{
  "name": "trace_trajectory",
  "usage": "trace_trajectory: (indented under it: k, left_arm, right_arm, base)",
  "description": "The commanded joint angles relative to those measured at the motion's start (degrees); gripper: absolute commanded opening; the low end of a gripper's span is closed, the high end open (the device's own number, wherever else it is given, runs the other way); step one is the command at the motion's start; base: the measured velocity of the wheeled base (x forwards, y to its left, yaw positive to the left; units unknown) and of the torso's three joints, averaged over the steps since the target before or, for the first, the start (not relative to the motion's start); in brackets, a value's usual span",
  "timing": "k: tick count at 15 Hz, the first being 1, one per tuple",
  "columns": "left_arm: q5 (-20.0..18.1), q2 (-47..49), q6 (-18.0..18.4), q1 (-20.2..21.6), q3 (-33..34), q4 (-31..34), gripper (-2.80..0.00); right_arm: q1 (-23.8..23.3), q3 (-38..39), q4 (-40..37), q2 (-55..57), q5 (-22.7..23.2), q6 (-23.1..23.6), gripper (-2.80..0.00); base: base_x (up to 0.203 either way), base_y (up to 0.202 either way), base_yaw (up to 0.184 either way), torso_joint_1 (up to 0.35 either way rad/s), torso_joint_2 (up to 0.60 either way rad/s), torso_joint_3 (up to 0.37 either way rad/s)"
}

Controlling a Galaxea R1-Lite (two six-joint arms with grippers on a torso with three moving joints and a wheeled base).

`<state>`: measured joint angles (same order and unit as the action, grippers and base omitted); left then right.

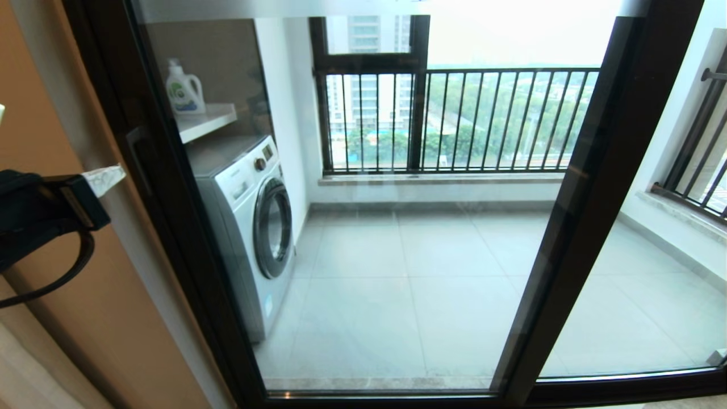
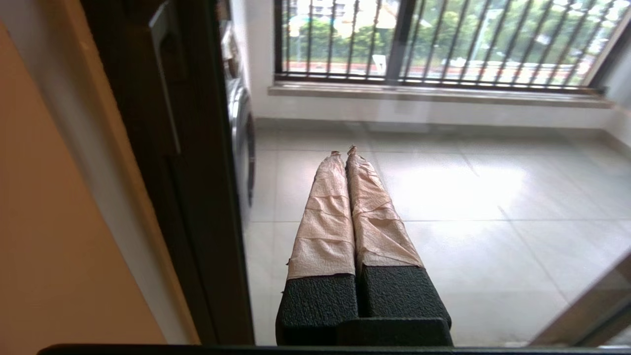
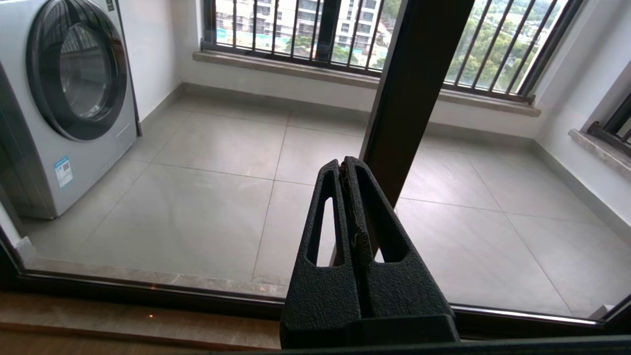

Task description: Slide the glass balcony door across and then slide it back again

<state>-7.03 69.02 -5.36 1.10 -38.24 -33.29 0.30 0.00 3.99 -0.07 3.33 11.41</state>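
Note:
The glass balcony door [image 1: 173, 227] fills the head view, closed against the left wall. Its dark left upright carries a long recessed pull handle [image 1: 138, 159], seen closer in the left wrist view as the handle [image 2: 165, 84]. My left gripper [image 1: 105, 178] is at the far left, level with that handle and a little short of it. Its tape-wrapped fingers [image 2: 325, 197] are pressed together and empty, with the left gripper [image 2: 345, 150] pointing at the glass just beside the upright [image 2: 197, 197]. My right gripper [image 3: 343, 165] is shut and empty, low in front of the middle dark upright [image 3: 414, 88]; it is out of the head view.
Behind the glass stand a white washing machine [image 1: 255, 227] and a detergent bottle [image 1: 183, 91] on a shelf, with the black-barred railing window [image 1: 454, 119] beyond. A second dark-framed glass panel [image 1: 625, 284] is on the right. An orange wall [image 1: 57, 341] borders the left.

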Motion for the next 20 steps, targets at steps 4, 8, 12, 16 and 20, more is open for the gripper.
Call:
trace_trajectory:
  k: [4, 8, 12, 16, 20]
  left_arm:
    - [-5.62, -39.73, -4.20, -0.11, 4.18, 26.53, -2.80]
    - [-8.07, -59.84, -4.23, -1.38, 3.66, 48.46, -2.80]
    - [-0.19, -68.90, 8.06, -1.34, 19.27, 53.78, -2.80]
    - [4.47, -68.85, 14.73, -1.30, 37.62, 31.08, -2.80]
    - [4.95, -68.75, 13.08, -1.27, 38.24, 33.28, -2.80]
  right_arm:
    - [0.05, 0.70, 0.06, -0.01, 0.01, 0.10, -2.80]
    - [0.05, 0.70, 0.06, 0.04, 0.01, 0.10, -2.80]
    - [0.05, 0.70, 0.06, 0.07, 0.01, 0.10, -2.80]
    - [0.05, 0.70, 0.06, 0.04, 0.01, 0.10, -2.80]
    - [0.05, 0.70, 0.06, 0.01, 0.01, 0.10, -2.80]
  base:
    - [0.000, 0.000, 0.000, 0.000, 0.00, 0.000]
    - [0.000, 0.000, 0.000, 0.000, 0.00, 0.000]
    - [0.000, 0.000, 0.000, 0.000, 0.00, 0.000]
    - [0.000, 0.000, 0.000, 0.000, 0.00, 0.000]
    - [0.000, 0.000, 0.000, 0.000, 0.00, 0.000]
